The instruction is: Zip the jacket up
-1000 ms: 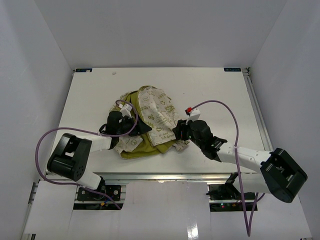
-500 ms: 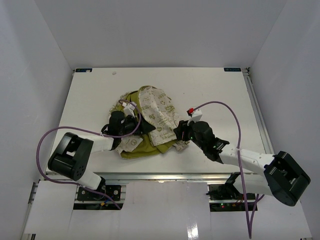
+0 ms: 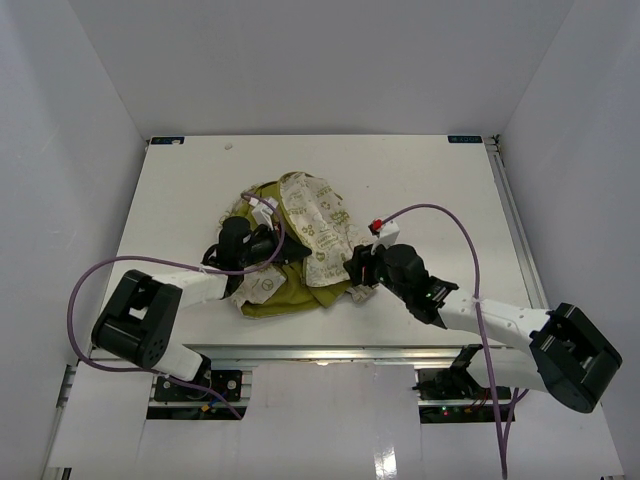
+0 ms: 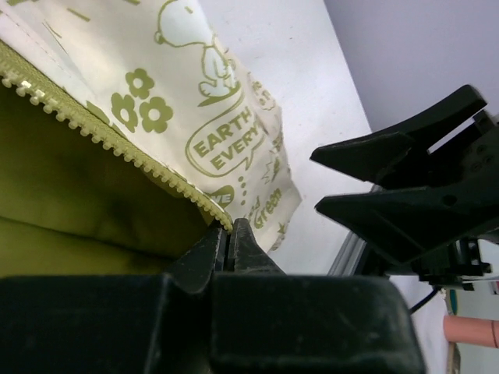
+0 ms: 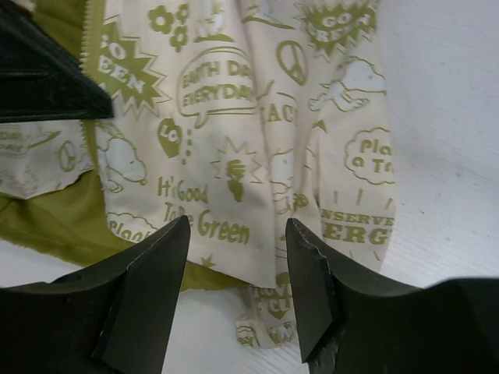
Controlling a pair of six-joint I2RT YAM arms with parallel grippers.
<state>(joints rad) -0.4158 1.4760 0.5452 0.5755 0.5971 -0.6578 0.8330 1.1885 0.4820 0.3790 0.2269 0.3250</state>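
The left claw point(image 4: 228, 248) is pinched fully closed, its two black tapered fingers pressed flat together on the lower end of the jacket's zipper point(image 4: 117, 144), a row of small pale olive teeth running off toward 10 o'clock. Above the teeth lies smooth cream cloth printed in olive with flowers, a cartoon dog and a speech bubble. Below them is the plain olive lining point(image 4: 86, 210), soft and folded.

The right claw point(image 5: 234, 288) stands wide, its matte black wedge-shaped fingers spread over a rumpled cream panel without touching it. The print there shows peace signs, starbursts and lettering.

From above, the jacket point(image 3: 310, 225) lies crumpled near the middle of the white bench point(image 3: 430, 180), the lining showing along its 6 o'clock edge. The left claw point(image 3: 268, 243) is at the jacket's 9 o'clock side and the right claw point(image 3: 358, 268) at its 4 o'clock edge.
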